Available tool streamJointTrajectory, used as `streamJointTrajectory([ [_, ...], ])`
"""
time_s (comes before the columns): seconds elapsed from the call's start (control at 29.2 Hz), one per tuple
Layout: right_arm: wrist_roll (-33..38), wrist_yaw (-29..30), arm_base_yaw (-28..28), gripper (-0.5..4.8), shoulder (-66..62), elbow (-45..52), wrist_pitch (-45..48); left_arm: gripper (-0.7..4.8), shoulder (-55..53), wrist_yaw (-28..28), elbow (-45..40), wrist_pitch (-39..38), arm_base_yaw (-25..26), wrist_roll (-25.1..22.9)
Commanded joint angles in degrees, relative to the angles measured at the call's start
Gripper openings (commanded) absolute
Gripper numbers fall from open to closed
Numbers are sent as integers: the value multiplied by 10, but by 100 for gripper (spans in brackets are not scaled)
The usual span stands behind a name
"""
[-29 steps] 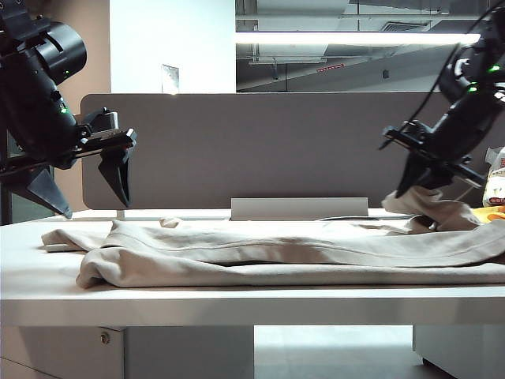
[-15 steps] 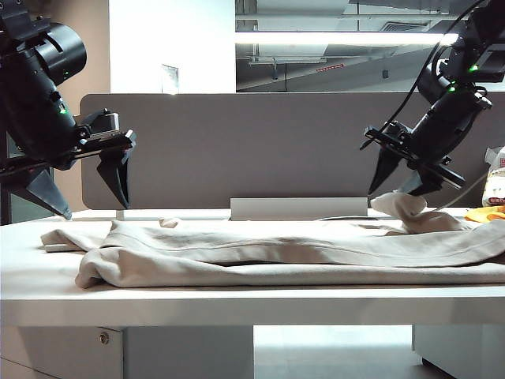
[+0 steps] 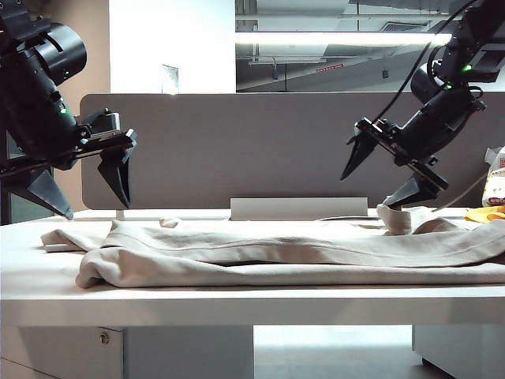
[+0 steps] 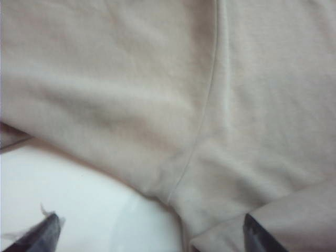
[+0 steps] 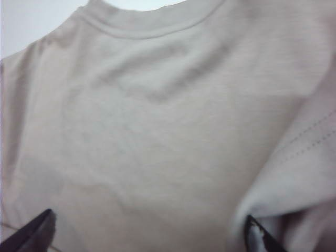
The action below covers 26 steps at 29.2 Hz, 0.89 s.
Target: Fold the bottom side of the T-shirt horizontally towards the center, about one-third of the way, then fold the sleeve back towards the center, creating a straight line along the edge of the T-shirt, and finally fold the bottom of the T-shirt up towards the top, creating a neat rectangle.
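Where labels or writing are looked for, none can be read: the large plain beige cotton T-shirt [image 3: 276, 253] carries no print, and the white packet [image 3: 496, 178] at the far right edge of the exterior view is too small to make out any lettering. The T-shirt lies folded lengthwise across the white surface [image 3: 237, 300], spanning nearly its whole width, with a long straight hemmed edge [image 3: 260, 249] running along its upper layer. The left claw [image 3: 87, 185] hangs released above the shirt's left end, its black fingers spread wide and touching nothing; in the left wrist view both fingertips [image 4: 37, 239] frame beige cloth and a patch of bare white surface. The right claw [image 3: 379, 178] is at the right side, tilted, also released and spread wide; its lower finger sits just above a raised hump of fabric [image 3: 398, 217] near the shirt's right end, and whether it touches the cloth I cannot tell. The right wrist view shows the ribbed neckline [image 5: 152, 23] and a stitched fold of fabric [image 5: 310, 142] beside one fingertip [image 5: 262, 236], with nothing gripped between the fingers.
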<state>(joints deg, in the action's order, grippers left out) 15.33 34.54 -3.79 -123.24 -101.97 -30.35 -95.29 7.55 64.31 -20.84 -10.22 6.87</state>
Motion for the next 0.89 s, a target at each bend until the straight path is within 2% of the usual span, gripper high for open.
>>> streamJointTrajectory([
  [0.03,0,34,-6,479,5,-3,20,479,0,4,2,-2,1,-4],
  [0.17,25,47,-17,479,6,-4,40,479,0,4,2,-3,1,-4],
  [0.38,27,49,-23,471,6,-31,40,479,-2,-14,2,5,1,-10],
  [0.45,27,47,-23,317,6,-41,34,479,-7,-31,2,15,3,-8],
  [0.51,27,53,-19,164,6,-46,32,357,-18,-23,2,19,15,-4],
  [0.55,27,57,-19,148,6,-47,30,328,-27,-21,3,19,19,-3],
  [0.62,26,56,-15,148,6,-47,22,334,-55,-18,4,18,31,12],
  [0.72,24,56,-15,149,6,-47,15,358,-88,18,16,18,49,34],
  [0.75,24,56,-14,166,6,-47,15,416,-97,31,23,23,59,44],
  [0.79,24,56,-14,176,6,-48,15,450,-98,32,27,26,63,45],
  [0.82,18,56,-14,179,6,-48,15,467,-98,32,35,30,69,46],
  [0.89,9,56,-14,179,6,-48,15,467,-98,41,49,26,75,49],
])
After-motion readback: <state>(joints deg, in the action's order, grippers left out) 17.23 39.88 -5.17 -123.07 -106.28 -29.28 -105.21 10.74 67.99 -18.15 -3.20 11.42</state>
